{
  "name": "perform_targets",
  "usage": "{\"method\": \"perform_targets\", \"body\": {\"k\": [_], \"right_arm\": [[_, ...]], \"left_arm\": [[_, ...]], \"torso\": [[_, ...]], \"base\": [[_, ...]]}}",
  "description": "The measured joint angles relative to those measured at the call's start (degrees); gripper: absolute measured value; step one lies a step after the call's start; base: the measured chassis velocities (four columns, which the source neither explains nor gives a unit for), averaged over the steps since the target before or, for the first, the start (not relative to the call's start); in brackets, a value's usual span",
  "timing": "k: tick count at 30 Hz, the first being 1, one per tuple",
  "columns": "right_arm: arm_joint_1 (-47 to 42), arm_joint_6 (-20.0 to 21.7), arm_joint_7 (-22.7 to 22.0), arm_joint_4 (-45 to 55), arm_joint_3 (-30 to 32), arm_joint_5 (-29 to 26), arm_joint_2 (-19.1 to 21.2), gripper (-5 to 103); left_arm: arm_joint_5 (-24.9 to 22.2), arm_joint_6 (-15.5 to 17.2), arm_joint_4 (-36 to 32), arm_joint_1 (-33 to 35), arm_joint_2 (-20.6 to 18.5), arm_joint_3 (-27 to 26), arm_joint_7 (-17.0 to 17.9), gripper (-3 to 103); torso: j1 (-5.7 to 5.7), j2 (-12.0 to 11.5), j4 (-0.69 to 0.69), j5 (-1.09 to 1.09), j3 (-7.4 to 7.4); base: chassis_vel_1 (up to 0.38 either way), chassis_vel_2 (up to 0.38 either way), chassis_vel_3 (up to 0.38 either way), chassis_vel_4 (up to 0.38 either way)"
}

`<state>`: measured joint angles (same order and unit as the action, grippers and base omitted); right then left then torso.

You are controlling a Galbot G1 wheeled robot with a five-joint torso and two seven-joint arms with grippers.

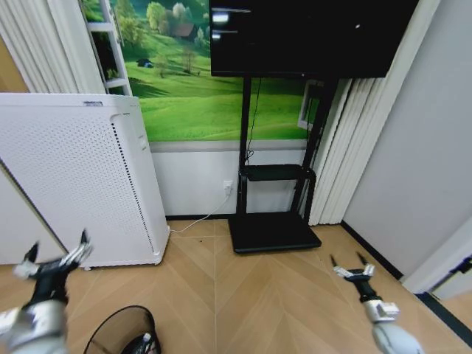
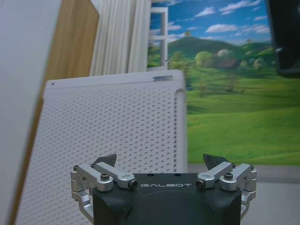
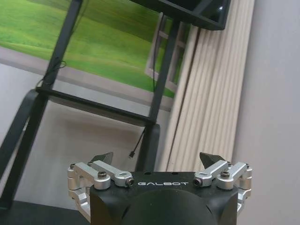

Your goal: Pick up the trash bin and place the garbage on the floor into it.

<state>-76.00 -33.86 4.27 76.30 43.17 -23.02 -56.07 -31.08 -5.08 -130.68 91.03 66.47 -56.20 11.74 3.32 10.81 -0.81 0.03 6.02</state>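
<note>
Your left gripper (image 1: 55, 254) and right gripper (image 1: 348, 259) both hover spread open (holding nothing); the trash bin (image 1: 110, 333) stands near left, before the white appliance (image 1: 81, 184).

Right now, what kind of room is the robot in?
Probably a living-room-style indoor mock-up: a TV on a black stand, a green landscape mural, a white air-purifier-type appliance and wood flooring. A black mesh trash bin sits by the open left hand.

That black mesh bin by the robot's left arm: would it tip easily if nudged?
Probably. The bin looks like thin open mesh, so likely light and easily tipped or slid on the smooth wood floor. Its round rim should feel fairly stiff.
</note>
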Motion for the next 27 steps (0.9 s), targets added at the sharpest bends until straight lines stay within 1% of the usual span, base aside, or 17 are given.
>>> {"method": "perform_targets", "body": {"k": [1, 2, 3, 4, 5, 7, 9, 11, 12, 13, 16, 17, 18, 19, 21, 22, 27], "right_arm": [[-0.6, 0.2, -0.3, 0.3, 1.3, 0.4, -0.1, 100], [-0.6, 0.2, -0.3, 0.3, 1.3, 0.4, -0.1, 100], [-2.3, 0.3, -0.3, 1.2, 4.1, 0.4, -0.3, 100], [-4.0, 0.6, -0.3, 2.1, 5.7, -0.3, -0.3, 100], [-4.0, 0.6, -0.3, 2.1, 5.7, -0.3, -0.3, 100], [-5.9, 0.6, 0.2, 2.4, 7.2, -1.4, -0.2, 100], [-6.1, 0.4, 0.5, 2.1, 7.3, -1.9, 0.0, 100], [-6.0, 0.9, 1.0, 1.0, 5.8, -3.5, 0.3, 100], [-6.0, 0.9, 1.0, 1.0, 5.8, -3.5, 0.3, 100], [-5.9, 1.3, 1.1, 0.4, 4.2, -4.0, 0.3, 100], [-6.4, 2.3, 1.8, 0.4, 1.1, -3.9, 0.0, 100], [-6.4, 2.3, 1.8, 0.4, 1.1, -3.9, 0.0, 100], [-6.3, 2.3, 1.9, 0.5, -0.2, -3.9, -0.3, 100], [-6.3, 2.3, 1.9, 0.5, -0.2, -3.9, -0.3, 100], [-6.4, 1.6, 2.2, 1.1, -1.8, -4.0, -1.1, 100], [-6.4, 1.6, 2.2, 1.1, -1.8, -4.0, -1.1, 100], [-6.6, -1.1, 3.1, 0.7, -2.6, -3.3, -2.3, 100]], "left_arm": [[-0.4, -0.7, 0.8, -0.9, 0.0, 0.4, -2.2, 100], [-0.4, -0.7, 0.8, -0.9, 0.0, 0.4, -2.2, 100], [-0.4, -1.1, 2.3, -1.7, 0.3, 1.2, -5.2, 100], [0.2, -1.1, 3.6, -2.0, 0.7, 1.8, -7.2, 100], [0.2, -1.1, 3.6, -2.0, 0.7, 1.8, -7.2, 100], [2.3, -1.0, 4.7, -2.0, 1.5, 2.2, -8.9, 100], [3.1, -0.9, 4.7, -1.9, 2.0, 2.2, -9.1, 100], [5.3, -0.8, 4.4, -1.8, 4.2, 1.9, -9.4, 100], [5.3, -0.8, 4.4, -1.8, 4.2, 1.9, -9.4, 100], [5.7, -0.8, 3.5, -1.7, 5.9, 1.7, -9.4, 100], [7.2, 0.3, -0.5, -0.2, 11.6, 0.5, -8.8, 100], [7.2, 0.3, -0.5, -0.2, 11.6, 0.5, -8.8, 100], [8.6, 0.4, -2.1, 0.9, 14.2, 0.3, -8.6, 100], [8.6, 0.4, -2.1, 0.9, 14.2, 0.3, -8.6, 100], [11.1, 0.0, -3.7, 3.0, 17.2, -0.1, -8.7, 100], [11.1, 0.0, -3.7, 3.0, 17.2, -0.1, -8.7, 100], [12.2, -0.8, -5.4, 5.7, 20.4, -1.3, -9.0, 100]], "torso": [[0.02, 0.0, 0.00, 0.02, 0.04], [0.02, 0.0, 0.00, 0.02, 0.04], [0.11, 0.4, 0.00, -0.05, 0.24], [0.16, 0.7, -0.02, -0.07, 0.49], [0.16, 0.7, -0.02, -0.07, 0.49], [0.29, 1.4, -0.08, -0.03, 1.05], [0.36, 1.6, -0.07, -0.03, 1.25], [0.54, 2.4, -0.04, -0.04, 1.83], [0.54, 2.4, -0.04, -0.04, 1.83], [0.63, 2.8, -0.01, -0.03, 2.13], [0.85, 3.7, -0.02, -0.01, 2.80], [0.85, 3.7, -0.02, -0.01, 2.80], [0.96, 4.1, -0.02, -0.02, 3.14], [0.96, 4.1, -0.02, -0.02, 3.14], [1.21, 4.9, -0.03, -0.01, 3.63], [1.21, 4.9, -0.03, -0.01, 3.63], [1.59, 6.3, -0.03, -0.04, 4.65]], "base": [[0.000, 0.000, 0.000, 0.000], [0.000, 0.000, 0.000, 0.000], [0.000, 0.000, 0.000, 0.000], [0.000, 0.000, 0.000, 0.000], [0.000, 0.000, 0.000, 0.000], [0.000, 0.000, 0.000, 0.000], [0.000, 0.000, 0.000, 0.000], [0.000, 0.000, 0.000, 0.000], [0.000, 0.000, 0.000, 0.000], [0.000, 0.000, 0.000, 0.000], [0.000, 0.000, 0.000, 0.000], [0.000, 0.000, 0.000, 0.000], [0.000, 0.000, 0.000, 0.000], [0.000, 0.000, 0.000, 0.000], [0.000, 0.000, 0.000, 0.000], [0.000, 0.000, 0.000, 0.000], [0.000, 0.000, 0.000, 0.000]]}}
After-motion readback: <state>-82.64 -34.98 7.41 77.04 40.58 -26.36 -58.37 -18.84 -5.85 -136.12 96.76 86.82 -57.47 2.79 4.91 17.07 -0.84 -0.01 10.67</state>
